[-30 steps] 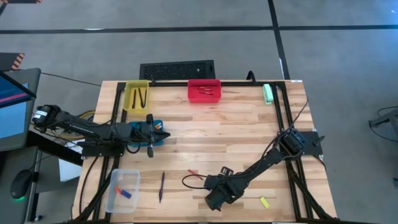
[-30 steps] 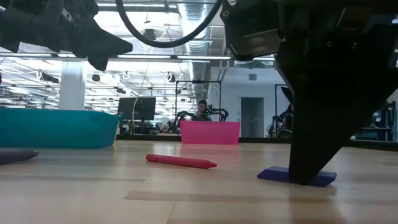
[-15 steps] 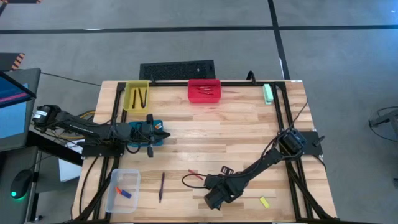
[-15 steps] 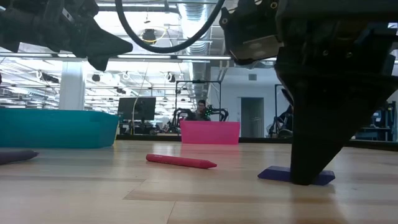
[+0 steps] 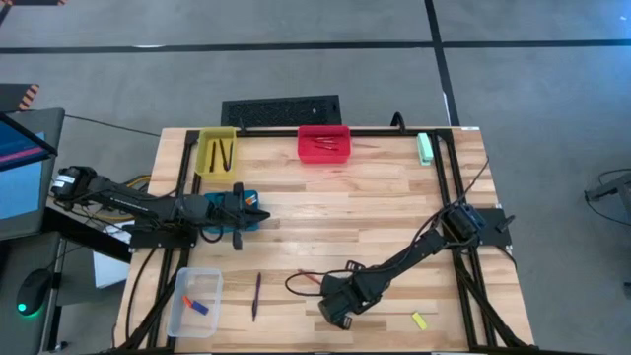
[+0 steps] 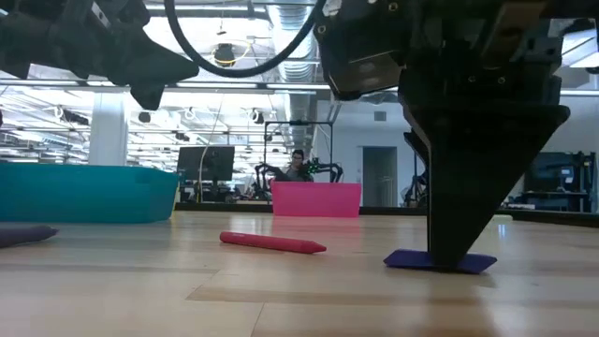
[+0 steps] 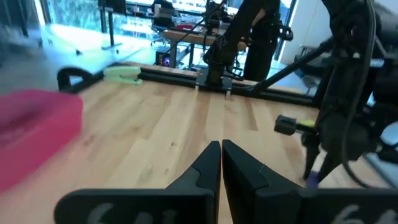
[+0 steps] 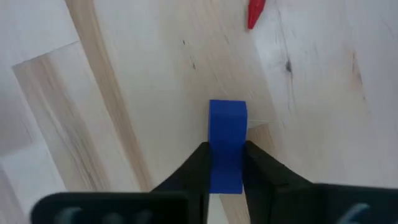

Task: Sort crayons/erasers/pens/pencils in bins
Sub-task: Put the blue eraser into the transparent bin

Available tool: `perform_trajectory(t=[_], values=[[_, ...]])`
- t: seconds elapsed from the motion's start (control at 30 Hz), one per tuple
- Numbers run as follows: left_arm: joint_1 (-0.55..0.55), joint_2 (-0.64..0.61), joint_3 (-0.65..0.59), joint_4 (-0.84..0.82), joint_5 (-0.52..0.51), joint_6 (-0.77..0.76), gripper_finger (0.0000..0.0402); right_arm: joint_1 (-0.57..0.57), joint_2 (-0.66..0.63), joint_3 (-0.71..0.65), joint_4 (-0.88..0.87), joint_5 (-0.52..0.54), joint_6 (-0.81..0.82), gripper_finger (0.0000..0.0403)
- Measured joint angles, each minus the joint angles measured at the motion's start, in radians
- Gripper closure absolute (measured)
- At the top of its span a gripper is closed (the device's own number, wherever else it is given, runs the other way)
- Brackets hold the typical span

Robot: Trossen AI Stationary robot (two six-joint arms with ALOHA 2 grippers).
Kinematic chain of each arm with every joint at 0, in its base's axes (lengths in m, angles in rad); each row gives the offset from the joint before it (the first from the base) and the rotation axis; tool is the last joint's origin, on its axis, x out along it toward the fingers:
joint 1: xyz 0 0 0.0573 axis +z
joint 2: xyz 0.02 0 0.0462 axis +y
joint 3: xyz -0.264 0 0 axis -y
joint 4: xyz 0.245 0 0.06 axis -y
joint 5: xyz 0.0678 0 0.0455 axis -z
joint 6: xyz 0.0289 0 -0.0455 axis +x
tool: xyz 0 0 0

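A blue eraser lies flat on the wood near the table's front edge, also seen in the low view. My right gripper stands over it, pointing down, shut on it. A red crayon lies just beyond it on the table. My left gripper is shut on nothing and hovers at the left, over the teal bin. Toward the front left lie a purple pen and, at the front right, a yellow eraser. My right gripper pinches the blue eraser's two long sides between its two fingers, toward the end nearer the wrist. The fingers come from above and point down. The eraser lies flat on the table under them.
The yellow bin with dark pens and the red bin with crayons stand at the far edge. The clear bin at the front left holds erasers. A green object lies at the far right, a keyboard beyond the table.
My right gripper has turned a little in place, staying low over the blue eraser. The eraser has hardly moved and still lies flat on the table.
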Motion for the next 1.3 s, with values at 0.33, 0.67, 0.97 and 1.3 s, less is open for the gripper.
perform_trajectory(t=[0.33,0.67,0.97,1.3], values=[[0.002,0.000,0.000,-0.003,0.033,-0.216,0.0370,-0.044,-0.081,-0.005,-0.058,0.073,-0.158,0.0338],[-0.019,0.038,0.001,-0.033,0.160,-0.644,0.0286,-0.125,-0.089,-0.004,-0.044,0.182,-0.359,0.0338],[-0.020,0.184,0.001,0.010,0.156,-0.971,0.0239,-0.217,-0.091,0.042,0.078,0.200,-0.587,0.0337],[-0.020,0.308,0.001,0.176,0.154,-1.033,0.0238,-0.286,-0.093,0.161,0.165,0.234,-0.789,0.0337]])
